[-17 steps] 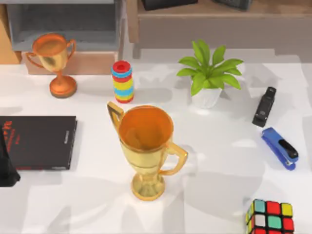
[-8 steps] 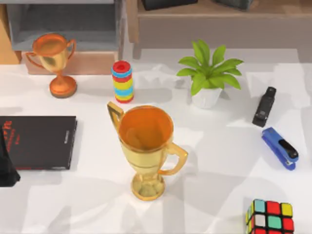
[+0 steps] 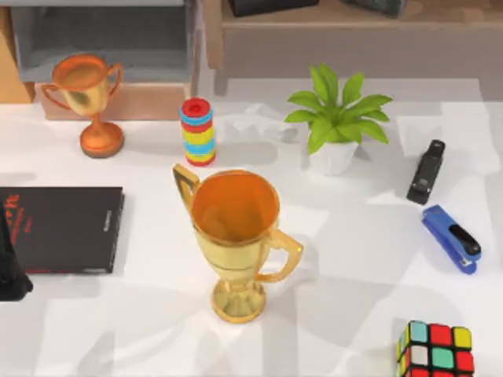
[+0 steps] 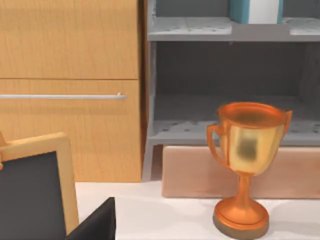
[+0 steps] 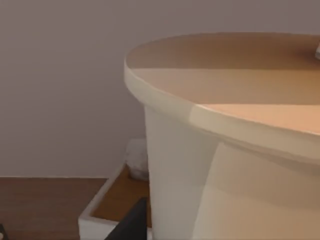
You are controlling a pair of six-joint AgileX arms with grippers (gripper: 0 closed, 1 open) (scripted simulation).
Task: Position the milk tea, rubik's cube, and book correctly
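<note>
Two hands are under review, and neither one's state can be told from these views. The right hand's wrist camera sits hard against the milk tea [image 5: 225,150], a white cup with a flat tan lid. In my judgement this closeness means the cup is either being carried or is about to be taken. A white tray [image 5: 100,215] with a brown floor lies behind the cup, on a wooden surface.

The left arm [image 3: 9,267] waits at the left edge of the frame, just beside the black book [image 3: 61,229]. I judge it to be parked. Its wrist camera faces the grey shelf unit [image 4: 230,30], where the book [image 4: 240,10] with the teal cover stands upright on the upper board, which I take to be its proper place.

The rubik's cube [image 3: 437,349] rests on the desk [image 3: 354,259] at the lower right corner of the frame, well apart from everything else. I judge that it is not yet positioned.

Count of items:
- Trophies: two. The large one [image 3: 236,236] stands at centre frame, and the small one [image 3: 85,98] at upper left, before the shelf unit.
- Staplers: two, at the right of the frame. One is black [image 3: 426,171] and one is blue [image 3: 451,238], and they lie near each other but do not touch.
- Potted plant [image 3: 336,122]: one.
- Stack of coloured rings [image 3: 197,131]: one.
- Cube: one.
- Cup: one.
- Black book: one.
- Teal book: one.

The large trophy stands between the cube and the shelf area, so any reach across the centre risks knocking it.
</note>
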